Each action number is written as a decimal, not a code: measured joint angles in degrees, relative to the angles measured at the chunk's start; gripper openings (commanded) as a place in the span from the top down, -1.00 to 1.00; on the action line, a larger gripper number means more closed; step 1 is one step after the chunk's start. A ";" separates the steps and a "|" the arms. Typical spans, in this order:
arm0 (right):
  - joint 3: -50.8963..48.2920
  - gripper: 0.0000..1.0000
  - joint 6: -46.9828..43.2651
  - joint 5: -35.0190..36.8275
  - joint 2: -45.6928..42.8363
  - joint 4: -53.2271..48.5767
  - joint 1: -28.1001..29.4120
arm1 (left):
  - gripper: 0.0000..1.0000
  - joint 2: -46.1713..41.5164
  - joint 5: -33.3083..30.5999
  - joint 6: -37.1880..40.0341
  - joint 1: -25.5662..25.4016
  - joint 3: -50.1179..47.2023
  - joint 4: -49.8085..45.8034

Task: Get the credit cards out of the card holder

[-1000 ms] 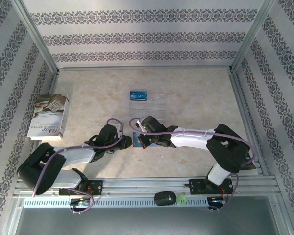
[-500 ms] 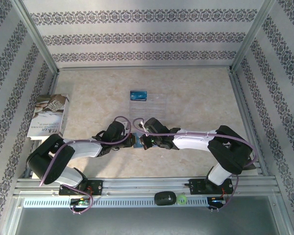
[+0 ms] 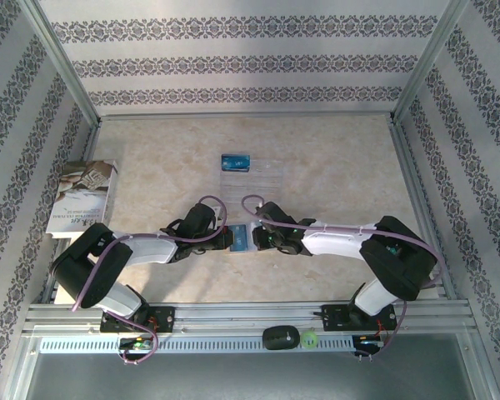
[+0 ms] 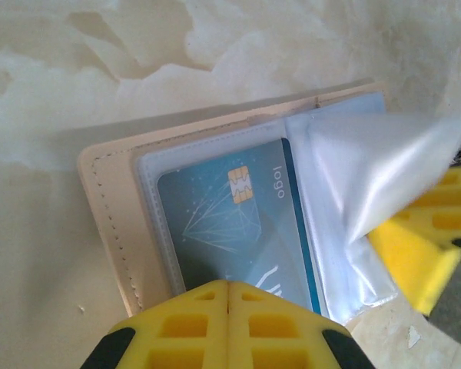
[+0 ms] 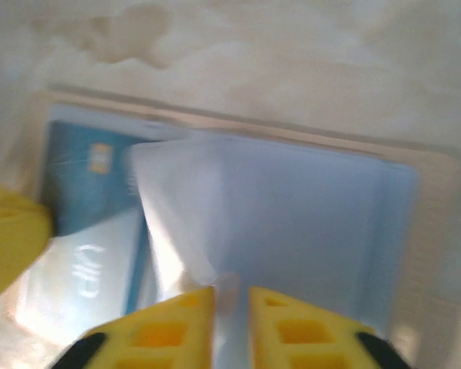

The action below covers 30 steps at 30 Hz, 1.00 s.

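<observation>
The tan card holder [image 4: 107,200] lies open on the table between both grippers [image 3: 240,238]. A bright blue credit card [image 4: 230,223] with a gold chip sits inside a clear sleeve on its left half [image 5: 84,192]. My left gripper [image 4: 228,286] is shut, its tips resting on the near edge of that card and sleeve. My right gripper [image 5: 231,296] is opening and letting go of a clear sleeve leaf [image 5: 215,223] lifted off the blue card [image 4: 376,165]. The blackish card is hidden. A second blue card [image 3: 235,162] lies further back in a tray.
A clear plastic tray [image 3: 262,173] sits behind the card holder at mid-table. A book [image 3: 82,198] lies at the left wall. Metal frame rails border the table on both sides.
My left gripper has slid right onto the card holder. The right gripper has shifted right and the pale sleeves now show between the two.
</observation>
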 measured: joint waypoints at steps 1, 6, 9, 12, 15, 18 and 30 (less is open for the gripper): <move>-0.50 0.38 1.25 0.90 -0.57 -0.59 -0.42 | 1.00 0.00 0.02 0.11 0.00 0.00 0.00; -3.50 0.19 3.39 4.46 -7.54 -2.99 -0.85 | 0.88 -0.09 0.00 0.20 0.00 0.00 -0.17; -3.26 0.17 1.86 4.33 -12.09 -3.21 -1.09 | 0.63 -1.36 -0.09 0.42 0.00 -0.28 -1.44; -1.09 0.27 -0.74 1.62 -12.74 -3.10 -1.09 | 0.61 -4.17 -0.61 0.59 0.00 -1.20 -2.99; 0.96 0.40 -3.08 -3.17 -11.61 -2.40 -1.05 | 0.61 -5.62 -0.66 0.59 0.00 -1.51 -2.99; 3.63 0.40 -4.50 -7.50 -8.96 -2.03 -0.94 | 0.40 -5.70 -0.68 0.94 0.00 -1.53 -3.15; 7.87 0.42 -5.55 -13.81 -1.03 -3.15 -0.57 | 0.10 -3.74 -4.70 6.05 -1.33 0.76 -6.69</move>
